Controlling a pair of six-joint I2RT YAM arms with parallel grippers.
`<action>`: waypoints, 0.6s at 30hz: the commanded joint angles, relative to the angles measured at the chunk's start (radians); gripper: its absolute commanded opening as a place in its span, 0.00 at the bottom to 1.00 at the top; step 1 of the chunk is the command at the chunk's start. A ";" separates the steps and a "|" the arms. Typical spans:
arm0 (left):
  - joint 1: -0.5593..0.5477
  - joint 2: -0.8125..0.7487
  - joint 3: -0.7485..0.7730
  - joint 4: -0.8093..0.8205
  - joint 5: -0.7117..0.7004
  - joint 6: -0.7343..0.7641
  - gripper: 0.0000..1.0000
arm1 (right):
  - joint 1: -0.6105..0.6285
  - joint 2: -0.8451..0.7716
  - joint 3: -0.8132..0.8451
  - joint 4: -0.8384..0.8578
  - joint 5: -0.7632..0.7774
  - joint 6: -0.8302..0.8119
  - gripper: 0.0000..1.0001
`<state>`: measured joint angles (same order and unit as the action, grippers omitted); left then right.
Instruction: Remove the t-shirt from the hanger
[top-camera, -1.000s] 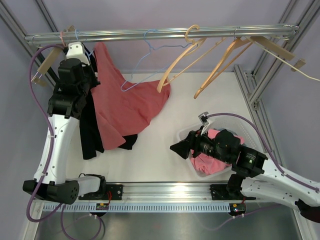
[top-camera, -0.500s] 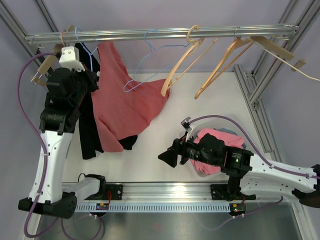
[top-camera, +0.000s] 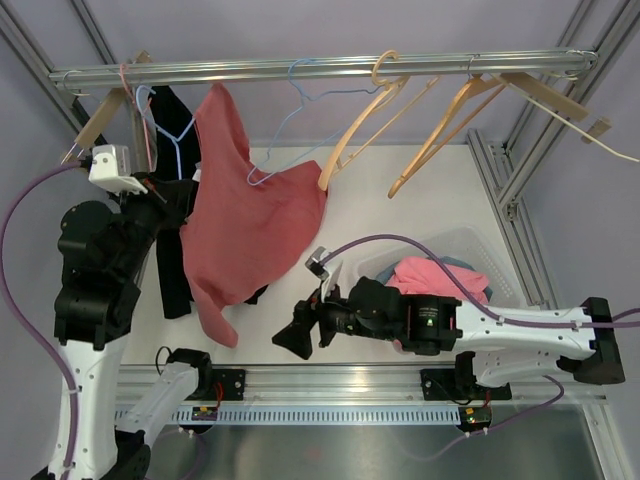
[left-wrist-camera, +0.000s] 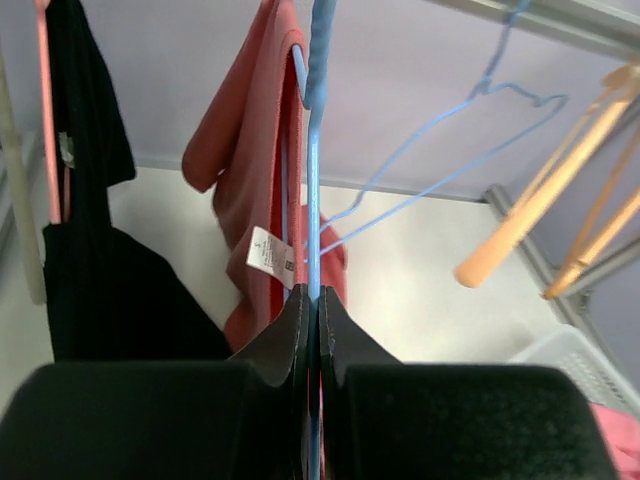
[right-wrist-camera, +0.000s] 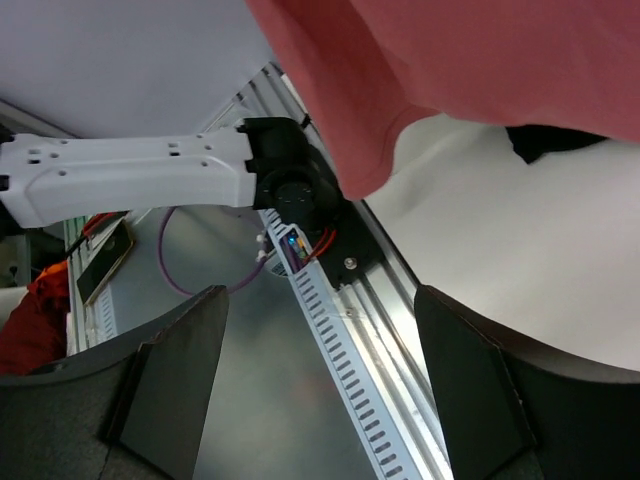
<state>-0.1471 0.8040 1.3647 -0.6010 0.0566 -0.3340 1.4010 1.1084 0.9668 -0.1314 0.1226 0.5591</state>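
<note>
The left gripper (left-wrist-camera: 311, 300) is clamping the hanger (left-wrist-camera: 314, 150) at the t-shirt (top-camera: 245, 215) collar. The right gripper (top-camera: 298, 342) is gaping wide below the t-shirt.

White table (top-camera: 410, 215) with clear basket (top-camera: 455, 245)

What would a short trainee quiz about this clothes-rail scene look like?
1. True or false: the right gripper is shut on the red t-shirt.
2. What is the left gripper clamped on? A) a wooden hanger B) the blue hanger carrying the t-shirt C) the black garment
3. Fill in: the clothes in the plastic basket are mostly ____.

Key: 1 false, it is open and holds nothing. 2 B. 3 pink.
</note>
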 joint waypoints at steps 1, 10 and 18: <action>0.004 -0.095 0.031 0.066 0.101 -0.092 0.00 | 0.068 0.083 0.148 0.035 0.032 -0.093 0.87; 0.004 -0.221 0.123 0.033 0.144 -0.197 0.00 | 0.207 0.352 0.581 -0.109 0.153 -0.260 0.98; 0.020 -0.291 0.114 0.038 0.154 -0.266 0.00 | 0.233 0.530 0.861 -0.188 0.132 -0.281 0.91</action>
<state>-0.1425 0.5343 1.4639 -0.6567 0.1730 -0.5510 1.6188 1.5879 1.7355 -0.2592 0.2317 0.3161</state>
